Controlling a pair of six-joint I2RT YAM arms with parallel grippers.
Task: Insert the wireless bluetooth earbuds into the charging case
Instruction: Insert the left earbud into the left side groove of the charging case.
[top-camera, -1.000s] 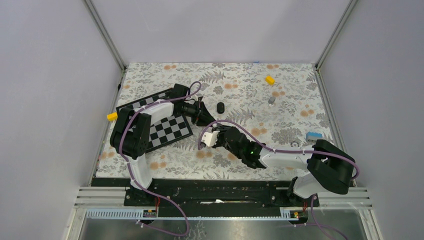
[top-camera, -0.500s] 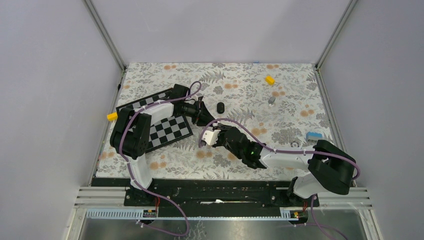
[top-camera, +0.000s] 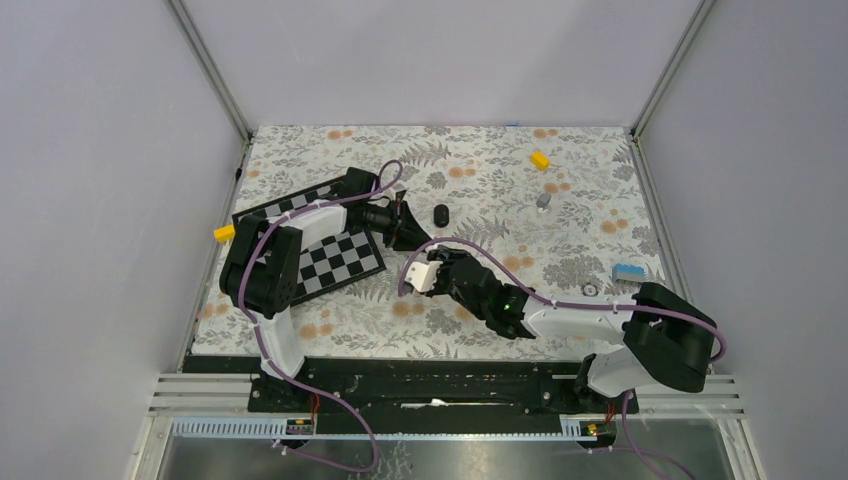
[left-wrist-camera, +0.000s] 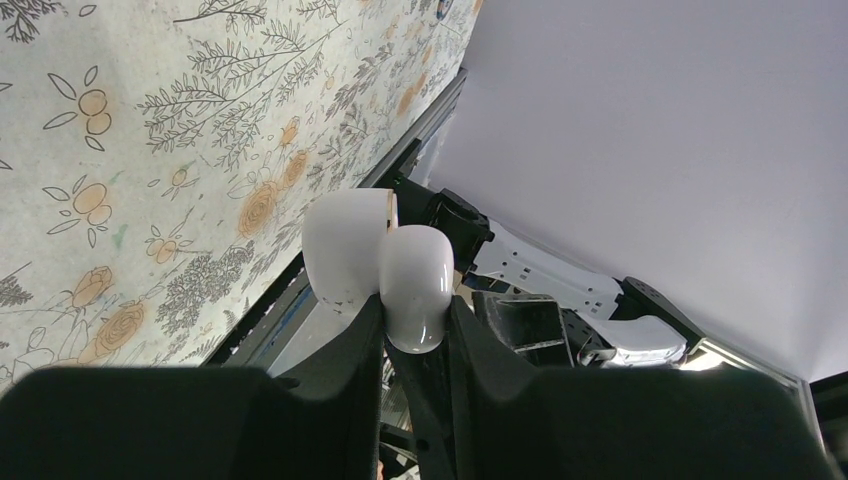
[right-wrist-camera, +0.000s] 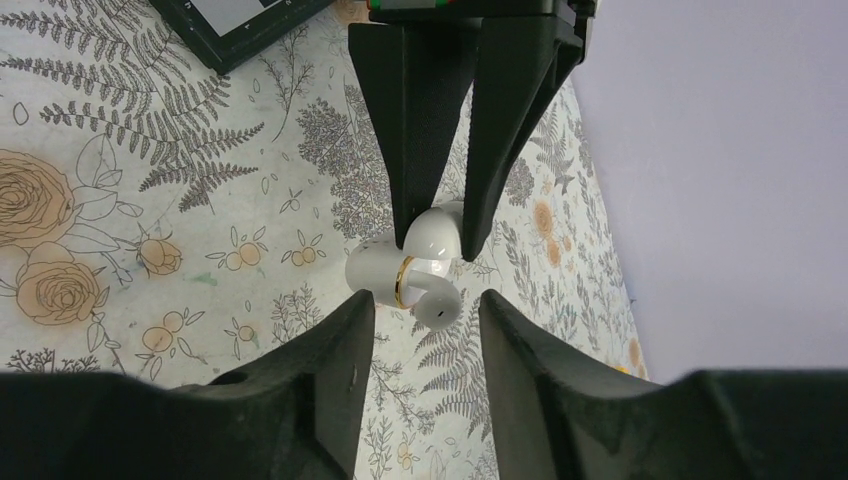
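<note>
Right jaws have spread over the last second. The right arm (top-camera: 565, 318) has also shifted its elbow block a touch toward 4 o'clock in the top view. Left arm (top-camera: 285, 255) looks unmoved.

State now:
- Left jaws: closed narrow on the white earbud (right-wrist-camera: 418, 262), pinching it across the body, with the stem end poking past the tips. Both wrist views agree.
- Right jaws: open, standing either side of the earbud's lower end with a visible gap on both sides. Not touching it, holding nothing.
- Earbud: in the air over the desk (top-camera: 560, 235), roughly mid-desk, just off the 4 o'clock corner of the checkerboard (top-camera: 335, 255), between the two sets of jaws.

Our read: a handover or regrip, with the earbud now hanging on the left jaws alone. Insertion not started.

Dark oval pod (top-camera: 441, 214) lies on the desk at about 1 o'clock from the meeting point, near but apart. It's our best guess for the charging case, but it's too small to tell if the lid is open. We can't pick out a second earbud.

Next, as we judge it: right jaws back off clear, then left carries to the case. Risk: the shell is rounded and glossy, so it could twist or squirt out. Orientation must match the socket.
</note>
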